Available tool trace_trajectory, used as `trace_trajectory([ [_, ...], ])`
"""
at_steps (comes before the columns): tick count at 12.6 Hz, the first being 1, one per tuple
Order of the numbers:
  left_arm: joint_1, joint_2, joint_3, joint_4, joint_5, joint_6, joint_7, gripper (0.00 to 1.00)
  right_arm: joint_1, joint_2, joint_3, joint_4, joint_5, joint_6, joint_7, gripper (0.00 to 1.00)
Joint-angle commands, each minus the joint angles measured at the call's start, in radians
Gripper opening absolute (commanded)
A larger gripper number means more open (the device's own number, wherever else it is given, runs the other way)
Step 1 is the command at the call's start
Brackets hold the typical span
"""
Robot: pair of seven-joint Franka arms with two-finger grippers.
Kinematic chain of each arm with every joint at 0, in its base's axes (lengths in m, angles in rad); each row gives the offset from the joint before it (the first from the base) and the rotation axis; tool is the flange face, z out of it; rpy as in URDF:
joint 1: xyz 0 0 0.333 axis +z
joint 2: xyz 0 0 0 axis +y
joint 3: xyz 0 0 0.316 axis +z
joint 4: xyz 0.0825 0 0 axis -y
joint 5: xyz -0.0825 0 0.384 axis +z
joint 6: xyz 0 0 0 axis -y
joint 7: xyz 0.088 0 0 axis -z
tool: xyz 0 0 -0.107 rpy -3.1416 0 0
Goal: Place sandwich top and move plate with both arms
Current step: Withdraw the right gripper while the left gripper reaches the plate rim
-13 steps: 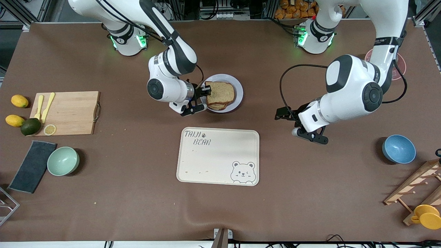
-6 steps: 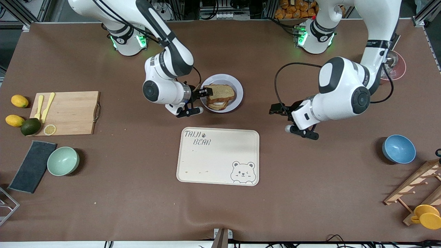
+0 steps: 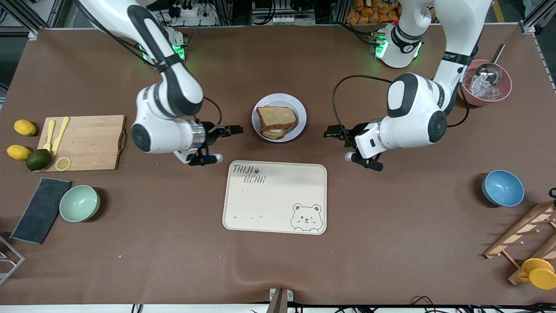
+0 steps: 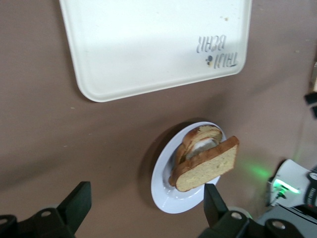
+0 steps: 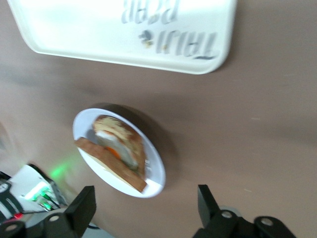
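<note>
The sandwich top (image 3: 277,116) lies on the plate (image 3: 299,108); right hand (image 3: 233,129) and left hand (image 3: 333,131) flank it, spread, empty.

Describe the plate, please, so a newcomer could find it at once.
Start at the cream bear-print tray in the table's middle. The plate lies just farther from the camera, between both tools. It is the only flat round pale dish, holding a sandwich; the bowls are deep and coloured.
</note>
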Motion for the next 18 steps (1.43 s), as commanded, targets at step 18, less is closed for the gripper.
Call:
trace_trajectory([
  [18,0.005,0.059,-0.052,-0.351,-0.663,0.041,0.889,1.00,-0.473,-0.134,0.013,0.333,-0.482,-0.327,-0.270,1.00],
])
